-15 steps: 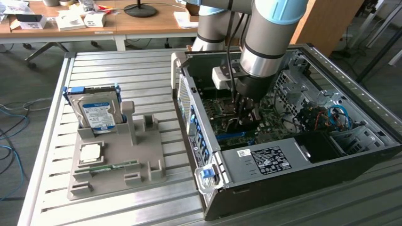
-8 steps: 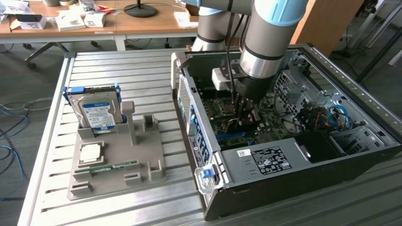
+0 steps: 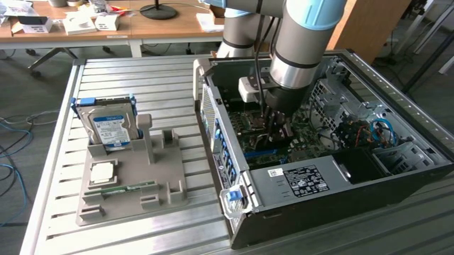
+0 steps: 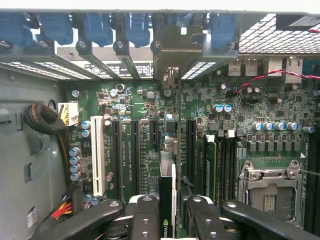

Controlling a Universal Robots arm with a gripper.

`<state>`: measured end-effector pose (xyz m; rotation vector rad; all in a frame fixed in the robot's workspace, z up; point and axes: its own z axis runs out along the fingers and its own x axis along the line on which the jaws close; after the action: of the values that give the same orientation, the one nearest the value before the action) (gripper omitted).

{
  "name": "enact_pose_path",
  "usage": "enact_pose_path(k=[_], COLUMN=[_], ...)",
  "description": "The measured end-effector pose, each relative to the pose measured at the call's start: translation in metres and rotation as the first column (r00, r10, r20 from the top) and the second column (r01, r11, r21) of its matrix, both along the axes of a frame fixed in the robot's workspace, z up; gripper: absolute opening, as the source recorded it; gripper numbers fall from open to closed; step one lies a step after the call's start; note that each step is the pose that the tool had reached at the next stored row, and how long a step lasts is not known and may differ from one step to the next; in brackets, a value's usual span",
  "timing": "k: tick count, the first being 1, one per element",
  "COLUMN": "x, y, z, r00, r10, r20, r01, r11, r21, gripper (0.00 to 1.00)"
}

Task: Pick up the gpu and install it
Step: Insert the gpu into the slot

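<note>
A table (image 3: 142,74) of ribbed grey metal slats carries the work. On the side toward the exterior view's left lies a grey holder (image 3: 167,170). A hard drive (image 3: 110,127) with a blue and white label stands upright in it. Nearer the camera a square chip (image 3: 101,172) and a green memory stick (image 3: 120,188) lie flat in it. On the exterior view's right an open computer case (image 3: 341,186) lies on its side, its circuit board (image 4: 130,100) facing up.

The arm (image 3: 301,42) reaches straight down into the case, and the gripper (image 3: 273,119) hangs low over the board. In the wrist view the black fingers (image 4: 145,220) are closed narrow on the gpu (image 4: 166,192). The gpu is seen edge-on between them and stands on edge over the long slots, between the white slot (image 4: 97,155) and the processor socket (image 4: 270,187). Its far end reaches toward the row of blue clips (image 4: 95,27) at the case's back wall. Whether it is seated in a slot I cannot tell.

Behind stands a second table of wood (image 3: 163,26) with white boxes (image 3: 78,24) and a round black lamp base (image 3: 157,11). Blue cables (image 3: 14,133) lie loose on the grey floor (image 3: 35,85).
</note>
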<state>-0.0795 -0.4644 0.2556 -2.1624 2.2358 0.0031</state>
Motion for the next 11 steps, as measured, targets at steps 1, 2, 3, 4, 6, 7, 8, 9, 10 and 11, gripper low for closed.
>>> enact_pose_path(k=[1, 2, 3, 4, 6, 7, 8, 9, 10, 11], x=[0.0, 0.0, 0.0, 0.0, 0.0, 0.0, -0.0001, -0.0001, -0.0002, -0.0002], y=[0.0001, 0.0001, 0.0001, 0.0001, 0.0002, 0.0002, 0.0002, 0.0002, 0.0002, 0.0002], z=[-0.0001, -0.0001, -0.0001, -0.0001, -0.0005, -0.0009, -0.0011, -0.0014, -0.0016, -0.0017], r00=[1.0, 1.0, 1.0, 1.0, 1.0, 1.0, 1.0, 1.0, 1.0, 1.0], r10=[0.0, 0.0, 0.0, 0.0, 0.0, 0.0, 0.0, 0.0, 0.0, 0.0], r20=[0.0, 0.0, 0.0, -0.0001, -0.0001, -0.0001, -0.0001, -0.0001, -0.0001, -0.0001], r01=[0.0, 0.0, 0.0, 0.0, 0.0, 0.0, 0.0, 0.0, 0.0, 0.0], r11=[1.0, 1.0, 1.0, 1.0, 1.0, 1.0, 1.0, 1.0, 1.0, 1.0], r21=[0.0001, 0.0, 0.0, -0.0001, -0.0001, -0.0003, -0.0006, -0.0008, -0.0009, -0.001], gripper=[0.26, 0.26, 0.26, 0.26, 0.26, 0.26, 0.26, 0.26, 0.26, 0.26])
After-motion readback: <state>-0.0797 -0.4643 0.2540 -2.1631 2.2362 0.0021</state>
